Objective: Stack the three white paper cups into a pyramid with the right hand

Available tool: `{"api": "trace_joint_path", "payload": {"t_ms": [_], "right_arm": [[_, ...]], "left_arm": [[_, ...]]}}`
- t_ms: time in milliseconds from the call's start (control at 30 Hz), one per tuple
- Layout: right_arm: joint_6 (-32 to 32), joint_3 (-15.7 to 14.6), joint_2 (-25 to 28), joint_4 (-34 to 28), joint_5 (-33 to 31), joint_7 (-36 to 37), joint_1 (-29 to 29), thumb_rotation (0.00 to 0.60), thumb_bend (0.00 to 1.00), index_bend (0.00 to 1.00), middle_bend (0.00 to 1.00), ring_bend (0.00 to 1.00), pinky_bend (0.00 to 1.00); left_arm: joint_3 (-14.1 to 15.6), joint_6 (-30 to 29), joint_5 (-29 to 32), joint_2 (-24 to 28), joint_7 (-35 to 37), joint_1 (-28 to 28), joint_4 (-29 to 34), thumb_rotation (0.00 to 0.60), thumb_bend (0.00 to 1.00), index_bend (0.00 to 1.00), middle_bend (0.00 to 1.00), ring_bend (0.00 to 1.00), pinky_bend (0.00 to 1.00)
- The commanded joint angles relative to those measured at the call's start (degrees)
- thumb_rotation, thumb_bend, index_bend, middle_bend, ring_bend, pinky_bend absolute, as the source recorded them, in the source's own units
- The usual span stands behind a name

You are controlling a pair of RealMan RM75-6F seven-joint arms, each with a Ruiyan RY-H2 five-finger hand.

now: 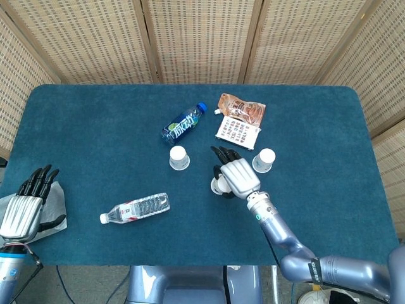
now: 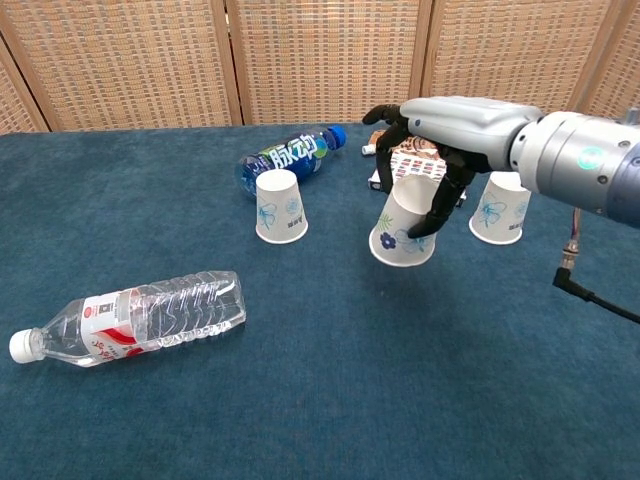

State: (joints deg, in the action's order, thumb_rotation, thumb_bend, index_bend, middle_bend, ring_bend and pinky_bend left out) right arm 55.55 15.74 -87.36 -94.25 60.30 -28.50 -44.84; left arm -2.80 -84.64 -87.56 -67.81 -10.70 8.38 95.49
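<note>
Right hand [image 2: 432,150] grips an inverted paper cup [image 2: 401,232] mid-table, lifted and tilted. Recommended: level it, set it beside the right-side cup [image 2: 497,208], rims touching, before opening the fingers.

White paper cups [image 2: 403,234] bear blue flower prints; the table [image 1: 95,126] is teal; blue-capped bottle [image 2: 288,158].

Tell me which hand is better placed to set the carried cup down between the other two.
Right. The right hand already grips the cup, tilted between the two upside-down cups. The left hand holds nothing and hovers above a white cloth at the table's near-left edge, far away.
</note>
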Motion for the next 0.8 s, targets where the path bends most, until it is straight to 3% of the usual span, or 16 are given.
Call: {"api": "trace_joint_path", "payload": {"t_ms": [33,300,800], "right_arm": [[-1.18,1.14,-0.18,1.7,-2.47,-0.54,-1.55,0.6,0.17,0.59,0.1,0.0,0.18],[-4.9,3.41,-2.44,12.17,-6.98,2.45,-5.45,0.6,0.17,0.59,0.1,0.0,0.17],[-9.06,2.73,-4.7,23.74,-7.33,8.07,-8.31,0.6,0.17,0.59,0.09,0.0,0.16]], "left_arm": [[-0.02,-0.15,-0.03,-0.01,-0.12,-0.05,-0.01,0.6,0.11,0.03,0.0,0.0,0.16],[-0.31,-0.37,0.39,0.03,-0.32,-0.1,-0.03,0.6,0.11,0.03,0.0,0.0,0.16],[-0.53,0.01,0.92,-0.63,-1.61,0.23,-0.37,0.6,0.11,0.03,0.0,0.0,0.16]]}}
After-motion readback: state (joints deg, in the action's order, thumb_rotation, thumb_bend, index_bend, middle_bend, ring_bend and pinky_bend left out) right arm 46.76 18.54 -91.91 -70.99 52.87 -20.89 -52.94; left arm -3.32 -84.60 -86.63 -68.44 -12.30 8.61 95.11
